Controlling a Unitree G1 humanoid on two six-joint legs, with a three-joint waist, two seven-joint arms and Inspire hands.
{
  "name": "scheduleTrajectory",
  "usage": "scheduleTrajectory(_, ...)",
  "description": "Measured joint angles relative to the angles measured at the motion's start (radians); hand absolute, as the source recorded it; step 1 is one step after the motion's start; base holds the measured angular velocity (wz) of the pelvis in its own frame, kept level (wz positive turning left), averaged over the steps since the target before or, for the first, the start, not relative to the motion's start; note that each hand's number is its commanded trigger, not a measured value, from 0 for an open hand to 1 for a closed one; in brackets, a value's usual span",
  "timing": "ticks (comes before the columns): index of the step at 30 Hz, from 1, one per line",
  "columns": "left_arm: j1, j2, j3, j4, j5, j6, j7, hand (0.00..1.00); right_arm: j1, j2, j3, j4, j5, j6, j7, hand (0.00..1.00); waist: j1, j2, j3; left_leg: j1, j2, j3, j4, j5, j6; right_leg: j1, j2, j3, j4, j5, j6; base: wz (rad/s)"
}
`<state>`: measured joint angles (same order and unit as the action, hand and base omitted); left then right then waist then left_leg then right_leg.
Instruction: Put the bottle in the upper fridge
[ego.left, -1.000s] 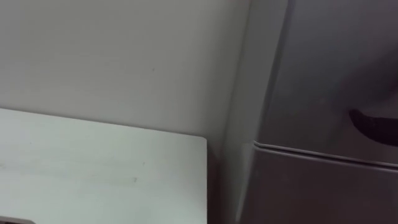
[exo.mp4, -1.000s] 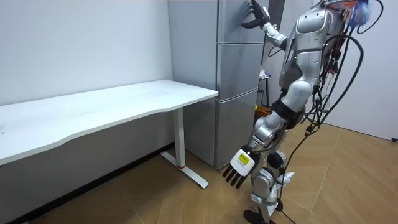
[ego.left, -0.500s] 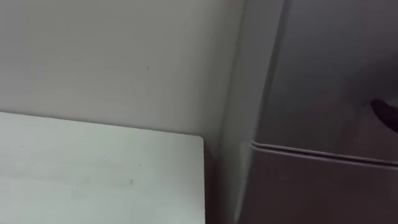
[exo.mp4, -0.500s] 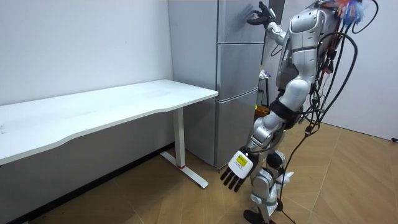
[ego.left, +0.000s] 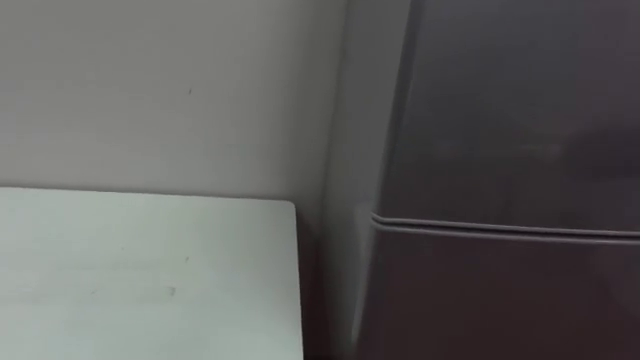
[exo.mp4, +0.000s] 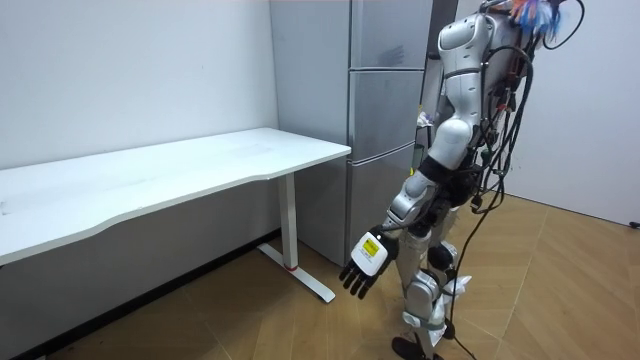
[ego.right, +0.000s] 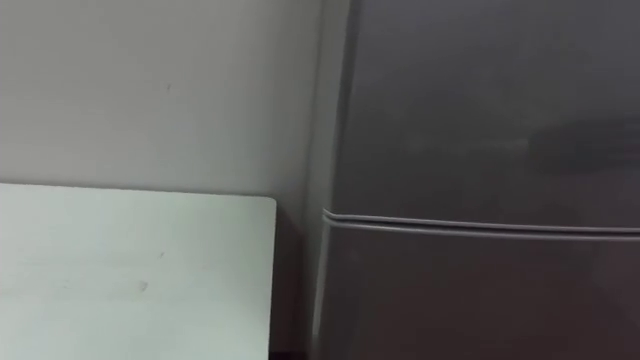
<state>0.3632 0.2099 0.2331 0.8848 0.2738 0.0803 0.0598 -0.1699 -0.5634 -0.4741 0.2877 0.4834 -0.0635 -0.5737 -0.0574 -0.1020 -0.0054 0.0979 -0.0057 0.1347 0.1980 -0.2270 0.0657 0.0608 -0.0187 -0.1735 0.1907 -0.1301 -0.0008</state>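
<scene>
Closed fridge (exo.mp4: 385, 100) — left hand (exo.mp4: 365, 266) low

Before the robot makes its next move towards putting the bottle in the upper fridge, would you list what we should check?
1. Upper door of the tall grey metal fridge is open: not ok, it is shut.
2. The left hand holds the bottle: not ok, it hangs open and empty by the leg.
3. The right hand holds the bottle: not ok, it is open and empty.
4. Where the bottle is: cannot tell.
5. Robot stands close before the fridge: ok.
</scene>
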Motion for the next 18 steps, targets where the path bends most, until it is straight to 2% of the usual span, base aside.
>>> scheduleTrajectory(5,0.014,0.000,0.001,-0.002,-0.007,0.001,0.004,0.00,0.061,0.003,-0.044,0.038,0.051,0.001,-0.027,0.00,-0.002,-0.002,-0.0016,0.002,0.001,0.003,-0.009,-0.001,-0.001,-0.002,0.004,0.008,-0.005,0.000,0.000,-0.02)
scheduleTrajectory(8,0.023,0.000,0.001,0.006,-0.006,0.001,0.020,0.00,0.105,0.011,-0.053,0.110,0.066,0.001,-0.050,0.00,-0.001,-0.002,0.0017,0.012,0.002,0.005,-0.014,-0.001,-0.002,0.007,0.005,0.009,-0.006,0.000,0.000,0.00)
scheduleTrajectory(11,0.027,-0.001,0.000,0.013,-0.007,0.003,0.024,0.00,0.141,0.035,-0.057,0.162,0.066,0.002,-0.071,0.00,-0.001,0.008,0.0028,0.016,0.002,0.005,-0.017,-0.001,-0.002,0.010,0.005,0.009,-0.006,0.000,0.001,-0.01)
scheduleTrajectory(14,0.023,-0.007,-0.001,0.014,-0.008,0.003,0.026,0.00,0.162,0.066,-0.057,0.238,0.066,0.002,-0.082,0.00,-0.002,0.015,-0.0009,0.020,0.003,0.013,-0.016,-0.002,-0.003,0.011,0.004,0.011,-0.005,-0.001,0.000,-0.05)
scheduleTrajectory(16,0.016,-0.015,-0.001,0.013,-0.007,0.004,0.027,0.00,0.193,0.096,-0.048,0.295,0.082,0.002,-0.083,0.00,0.004,0.021,-0.0006,0.023,0.005,0.020,-0.017,-0.002,-0.003,0.012,0.008,0.029,-0.006,-0.002,-0.001,-0.08)
scheduleTrajectory(18,0.019,-0.023,-0.001,0.013,-0.007,0.006,0.030,0.00,0.217,0.107,-0.032,0.345,0.113,0.014,-0.072,0.00,0.008,0.024,0.0002,0.030,0.005,0.027,-0.019,-0.001,-0.004,0.014,0.009,0.035,-0.006,-0.004,-0.002,-0.08)
